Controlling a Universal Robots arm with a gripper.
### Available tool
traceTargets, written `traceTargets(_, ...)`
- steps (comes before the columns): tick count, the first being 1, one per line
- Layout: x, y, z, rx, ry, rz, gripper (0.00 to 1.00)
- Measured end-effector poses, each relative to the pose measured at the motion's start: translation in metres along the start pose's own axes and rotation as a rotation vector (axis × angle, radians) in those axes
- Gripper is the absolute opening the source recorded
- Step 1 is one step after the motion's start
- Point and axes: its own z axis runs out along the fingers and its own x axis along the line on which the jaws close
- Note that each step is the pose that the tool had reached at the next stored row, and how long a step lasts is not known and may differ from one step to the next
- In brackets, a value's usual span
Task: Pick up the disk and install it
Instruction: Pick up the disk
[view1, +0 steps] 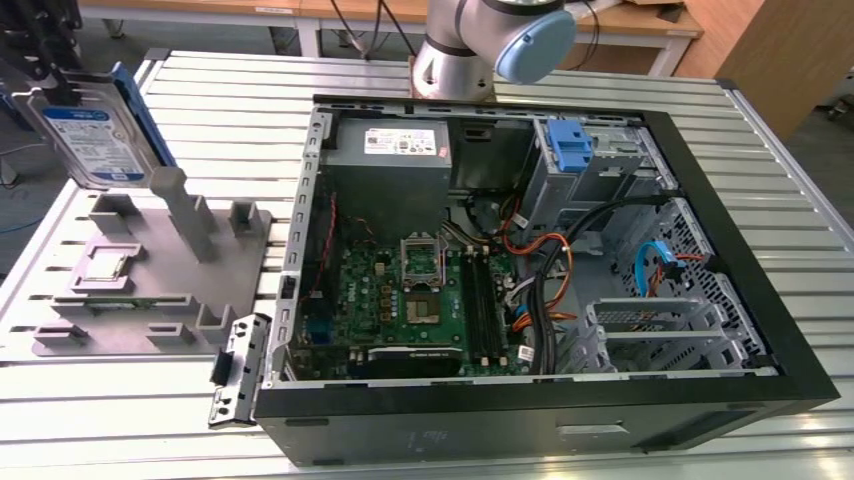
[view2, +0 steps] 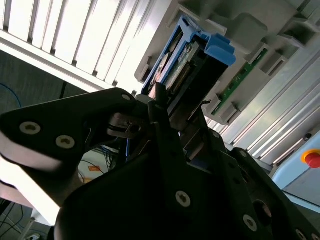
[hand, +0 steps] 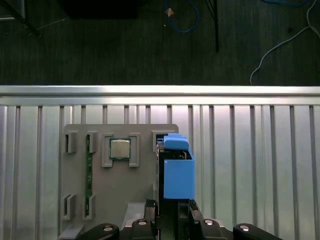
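Gripper closed on disk upper end | disk upright at grey holder, exterior view's left, well apart from computer case | risk: narrow end-hold, possible tilt or slip; bracket snag on holder slot if skewed

Silver disk, blue-white label, blue bracket; grey fixture.

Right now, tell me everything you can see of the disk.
The disk is a flat silver metal drive with a white-and-blue label on its face and a blue plastic bracket along its sides. It stands on edge, slightly tilted, over the grey holder on the slatted table, at the exterior view's left, outside the open computer case. The end effector is at its upper end. Whether its lower edge touches the holder cannot be told.
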Motion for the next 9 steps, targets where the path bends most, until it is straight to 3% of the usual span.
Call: traceTargets(9,-0.0007,0.0006,-0.0147,0.0002,-0.0001,0.000,0.35)
